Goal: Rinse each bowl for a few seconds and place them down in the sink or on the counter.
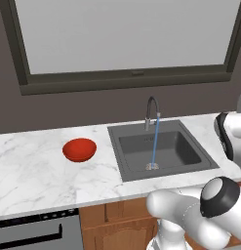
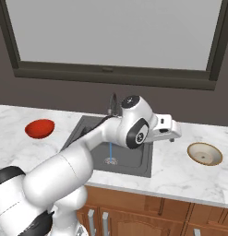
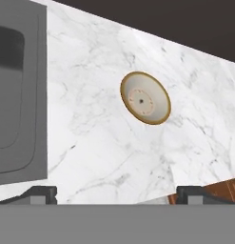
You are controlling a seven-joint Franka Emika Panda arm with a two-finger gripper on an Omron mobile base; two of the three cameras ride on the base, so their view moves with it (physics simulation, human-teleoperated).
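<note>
A shallow beige bowl (image 3: 145, 98) with a brownish rim rests upright on the white marble counter (image 3: 90, 143), to the right of the sink (image 2: 134, 159). My gripper (image 3: 116, 194) hovers above the counter between the sink and this bowl (image 2: 205, 153), open wide with nothing between its fingertips. The glossy red bowl (image 1: 79, 149) sits on the counter left of the sink (image 1: 161, 149); it also appears at the far left of the right base view (image 2: 39, 128). A thin stream of water (image 1: 154, 144) runs from the dark arched faucet (image 1: 151, 110) down to the drain.
A big window with a dark frame (image 1: 127, 75) spans the wall behind the counter. Wooden cabinets (image 2: 147, 212) stand below the worktop. My arm (image 2: 120, 131) reaches across the sink's front. A dark appliance front (image 1: 29, 232) sits under the counter's left part.
</note>
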